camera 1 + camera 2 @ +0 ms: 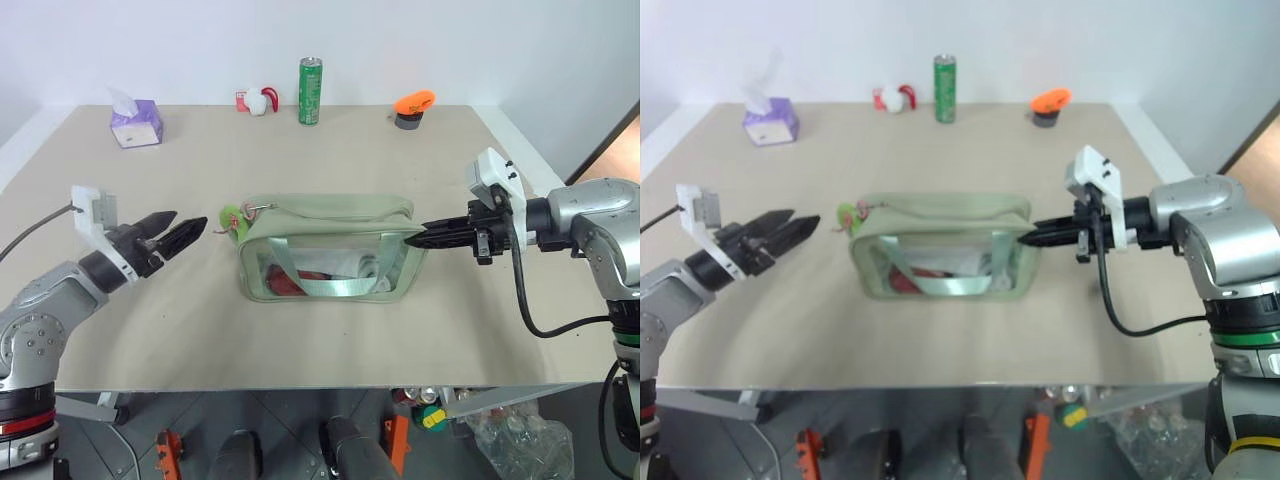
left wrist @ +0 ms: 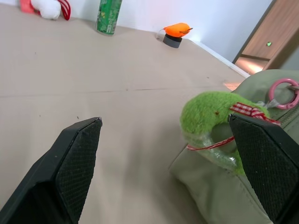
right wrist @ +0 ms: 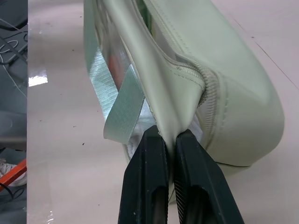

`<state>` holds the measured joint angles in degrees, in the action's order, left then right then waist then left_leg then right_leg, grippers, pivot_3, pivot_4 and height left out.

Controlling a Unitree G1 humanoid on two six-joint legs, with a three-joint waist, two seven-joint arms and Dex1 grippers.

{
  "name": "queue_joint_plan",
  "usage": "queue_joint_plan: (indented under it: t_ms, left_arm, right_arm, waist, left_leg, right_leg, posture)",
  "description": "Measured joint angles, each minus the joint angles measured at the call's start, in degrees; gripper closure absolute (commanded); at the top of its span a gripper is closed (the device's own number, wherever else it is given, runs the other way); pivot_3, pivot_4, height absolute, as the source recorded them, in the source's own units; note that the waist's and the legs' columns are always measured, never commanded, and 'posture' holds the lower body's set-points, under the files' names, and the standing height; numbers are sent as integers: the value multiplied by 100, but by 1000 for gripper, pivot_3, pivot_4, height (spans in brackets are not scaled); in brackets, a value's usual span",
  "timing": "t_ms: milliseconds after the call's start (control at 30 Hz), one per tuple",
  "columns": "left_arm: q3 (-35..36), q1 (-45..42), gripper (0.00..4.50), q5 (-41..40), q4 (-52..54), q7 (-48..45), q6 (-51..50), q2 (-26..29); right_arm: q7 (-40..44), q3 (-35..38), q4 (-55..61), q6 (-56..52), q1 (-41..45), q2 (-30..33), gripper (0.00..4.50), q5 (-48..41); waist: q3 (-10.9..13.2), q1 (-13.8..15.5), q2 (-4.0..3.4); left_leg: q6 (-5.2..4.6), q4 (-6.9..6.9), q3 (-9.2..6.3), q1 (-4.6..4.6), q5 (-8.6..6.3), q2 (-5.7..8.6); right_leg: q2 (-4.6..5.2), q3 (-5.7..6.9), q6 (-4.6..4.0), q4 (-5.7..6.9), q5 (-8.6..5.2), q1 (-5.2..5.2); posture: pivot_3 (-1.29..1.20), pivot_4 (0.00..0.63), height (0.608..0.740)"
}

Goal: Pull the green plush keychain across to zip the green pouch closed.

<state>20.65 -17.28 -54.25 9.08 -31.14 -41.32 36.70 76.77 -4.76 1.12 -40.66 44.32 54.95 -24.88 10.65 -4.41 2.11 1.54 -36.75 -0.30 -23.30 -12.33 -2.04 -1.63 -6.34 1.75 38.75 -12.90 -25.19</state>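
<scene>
Your right gripper (image 3: 168,140) is clamped shut on a fold of fabric at the right end of the green pouch (image 1: 330,215), which lies mid-frame on the table (image 1: 400,330) in the head views; that pinch is your anchor. Your left gripper (image 1: 180,232) comes in from the left of the frame with its fingers spread wide and nothing between them, just short of the green plush keychain (image 1: 230,217), which sits at the pouch's upper left corner. In the left wrist view the keychain (image 2: 210,116) lies close to one finger (image 2: 264,163) and well away from the other (image 2: 74,163), so the ball looks off-centre in the gap. Close now and you may catch only the fuzz or the red checked ribbon, and the plush could squash and slip out once you start to pull. You could also trap the pouch's corner fabric along with the ball, which would likely drag the whole bag instead of running the slider. The pink ring (image 2: 284,92) beside the plush is another snag point. On the right, the hold is on a thin fold of cloth near the zipper end, so a hard sideways tug might peel it free, and the pouch would then slide across the table with the zipper hardly moved. Pulling upward instead of along the teeth may jam the slider.
</scene>
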Motion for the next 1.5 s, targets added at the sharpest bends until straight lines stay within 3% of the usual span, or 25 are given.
queue_joint_plan:
  t_ms: [267,567,1033,1367,1500]
  left_arm:
    - [-266,-144,0,38,-13,-85,-247,-157]
    - [-741,-804,0,623,-636,-221,-240,-228]
    - [-782,-1015,4481,863,-800,-559,-222,-449]
    - [-214,-1029,4481,585,-473,-695,-256,-113]
    - [-231,-1468,4481,507,-453,-680,-263,-144]
  right_arm:
    - [-83,16,189,-77,-119,2,4476,-6]
    - [-201,66,315,-166,-208,7,4476,-42]
    - [-323,178,436,-199,-395,17,4500,-124]
    - [-311,119,414,-169,-316,-9,4500,-74]
    - [-291,106,349,-136,-283,-23,4500,-61]
  waist:
    - [0,-17,0]
    - [0,-19,1]
    - [-1,-20,1]
    - [0,-26,2]
    - [2,-19,5]
  left_leg:
    - [0,-1,-1,10,1,-2]
    - [2,-6,-1,10,3,-1]
    - [3,-8,-4,9,4,0]
    - [2,-6,-5,10,4,-2]
    - [4,-15,-6,6,4,0]
  right_leg:
    - [-8,-1,-5,15,2,0]
    - [-8,-2,-5,19,4,0]
    - [-8,-1,-3,20,4,2]
    - [-9,-1,-4,20,4,1]
    - [-8,1,0,20,6,2]
  posture:
    - [0,150,740]
    - [0,150,740]
    - [0,150,740]
    - [0,150,740]
    - [0,150,740]
